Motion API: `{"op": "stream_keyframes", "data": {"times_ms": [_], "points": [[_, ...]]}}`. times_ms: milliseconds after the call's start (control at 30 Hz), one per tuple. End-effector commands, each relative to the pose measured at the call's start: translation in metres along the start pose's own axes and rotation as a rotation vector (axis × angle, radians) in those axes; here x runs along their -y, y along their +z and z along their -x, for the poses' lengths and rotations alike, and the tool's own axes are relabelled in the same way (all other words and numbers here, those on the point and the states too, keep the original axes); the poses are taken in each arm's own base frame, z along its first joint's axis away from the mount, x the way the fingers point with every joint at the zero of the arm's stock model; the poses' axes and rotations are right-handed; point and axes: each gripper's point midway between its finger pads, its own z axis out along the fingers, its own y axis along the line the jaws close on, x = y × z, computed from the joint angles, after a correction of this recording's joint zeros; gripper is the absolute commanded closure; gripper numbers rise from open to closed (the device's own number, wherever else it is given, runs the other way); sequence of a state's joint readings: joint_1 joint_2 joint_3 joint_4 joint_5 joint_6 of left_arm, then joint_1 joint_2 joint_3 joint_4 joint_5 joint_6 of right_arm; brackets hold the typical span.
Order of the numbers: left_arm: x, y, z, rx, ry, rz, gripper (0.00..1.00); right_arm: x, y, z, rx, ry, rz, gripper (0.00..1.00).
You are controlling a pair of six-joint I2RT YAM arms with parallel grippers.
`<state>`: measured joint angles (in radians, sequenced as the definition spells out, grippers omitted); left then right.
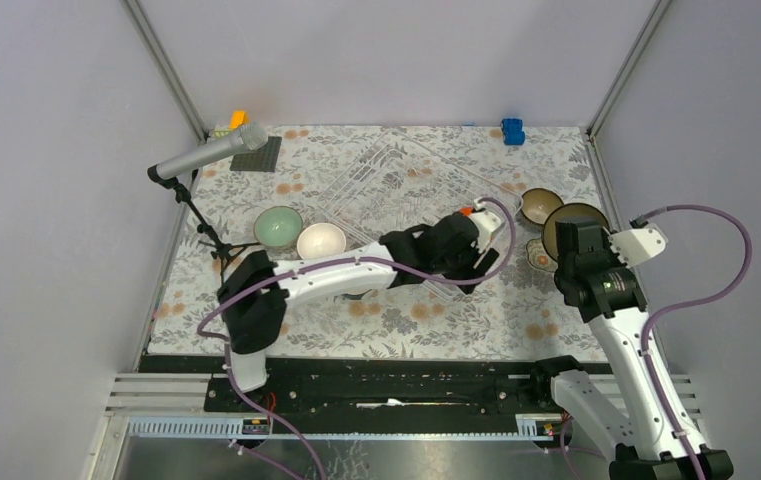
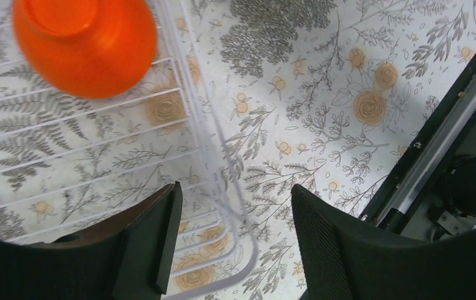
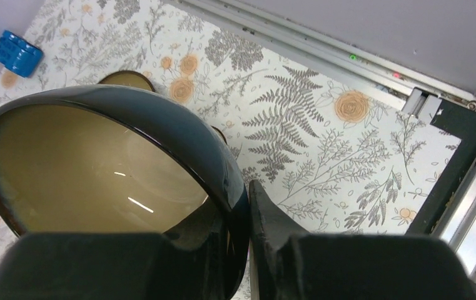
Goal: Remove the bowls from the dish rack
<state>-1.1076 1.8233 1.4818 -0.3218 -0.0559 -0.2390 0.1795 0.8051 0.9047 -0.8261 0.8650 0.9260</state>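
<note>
Flower-printed tablecloth (image 1: 406, 320) between plain grey walls (image 1: 406, 60) carried the clear wire-grid dish rack (image 1: 396, 175), seen from above. At the left wrist, the left gripper (image 2: 235, 215) stood open astride the rack's rim, short of the overturned orange bowl (image 2: 85, 47) inside; closing there might snag wire and drag the rack. At the right wrist, the right gripper (image 3: 240, 212) pinched a dark-glazed round bowl (image 3: 97, 162) by its rim; it could slip.

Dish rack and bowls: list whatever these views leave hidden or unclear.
- Dish rack, top view: near right corner hidden under the left arm.
- Orange bowl, left wrist view: cut off by the top edge.
- Dark bowl, right wrist view: lower part hidden behind the right gripper.
- Patterned bowl, top view: partly covered by the right arm; pattern too small.
</note>
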Motion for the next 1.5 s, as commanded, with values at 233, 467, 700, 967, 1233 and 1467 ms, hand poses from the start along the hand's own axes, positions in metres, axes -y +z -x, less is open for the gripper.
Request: {"op": "stream_keyframes", "data": {"times_ms": [233, 467, 700, 967, 1233, 1467], "points": [[0.0, 0.022, -0.004, -0.073, 0.11, 0.045, 0.62, -0.024, 0.009, -0.032, -0.103, 0.053, 0.078, 1.0], [-0.03, 0.004, -0.018, -0.117, 0.186, 0.169, 1.0, -0.039, 0.012, -0.079, -0.258, 0.048, 0.167, 1.0], [-0.055, -0.024, -0.021, -0.114, 0.185, 0.208, 1.0, -0.057, 0.015, -0.134, -0.459, -0.05, 0.222, 1.0], [-0.087, -0.046, -0.032, -0.132, 0.127, 0.258, 1.0, -0.064, 0.021, -0.174, -0.605, -0.183, 0.24, 1.0], [-0.102, -0.053, -0.04, -0.124, 0.039, 0.277, 0.9, -0.056, 0.026, -0.195, -0.644, -0.205, 0.224, 0.96], [-0.097, -0.056, -0.044, -0.1, -0.008, 0.253, 0.79, -0.049, 0.031, -0.205, -0.657, -0.222, 0.199, 0.9]]}}
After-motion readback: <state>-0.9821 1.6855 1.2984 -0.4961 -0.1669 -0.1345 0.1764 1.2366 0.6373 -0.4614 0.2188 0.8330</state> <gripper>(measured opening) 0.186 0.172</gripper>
